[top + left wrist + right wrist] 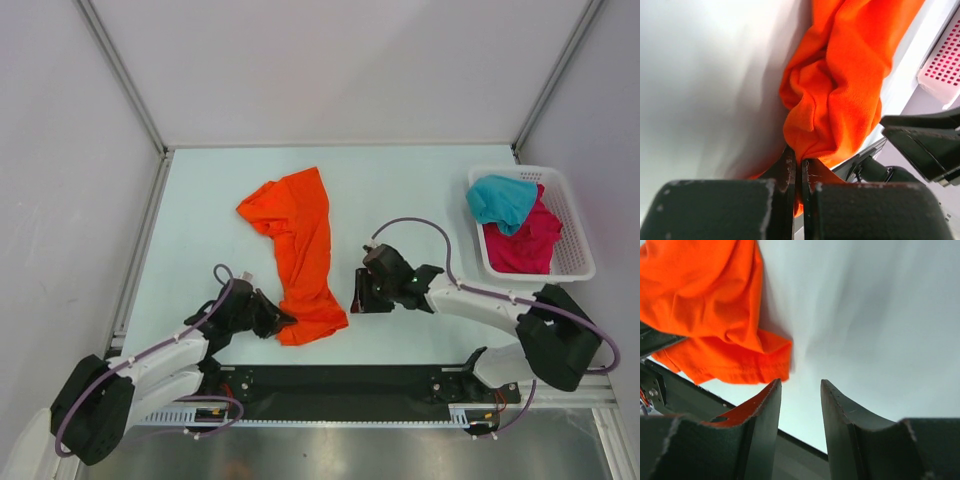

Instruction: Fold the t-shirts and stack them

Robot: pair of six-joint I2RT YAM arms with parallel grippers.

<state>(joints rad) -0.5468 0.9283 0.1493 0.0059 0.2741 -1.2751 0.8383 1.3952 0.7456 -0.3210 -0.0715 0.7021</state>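
An orange t-shirt (300, 250) lies crumpled in a long strip on the pale table. My left gripper (282, 322) is shut on its near left hem, and the left wrist view shows the orange cloth (835, 95) pinched between the closed fingers. My right gripper (356, 297) hovers open just right of the shirt's near corner (765, 360), with nothing between its fingers (767, 410). A teal t-shirt (503, 200) and a magenta-pink t-shirt (525, 245) lie bunched in the white basket (575, 235) at the right.
The basket stands at the table's right edge. Grey walls and metal rails (140, 250) bound the table at left and back. A black base bar (340, 385) runs along the near edge between the arms.
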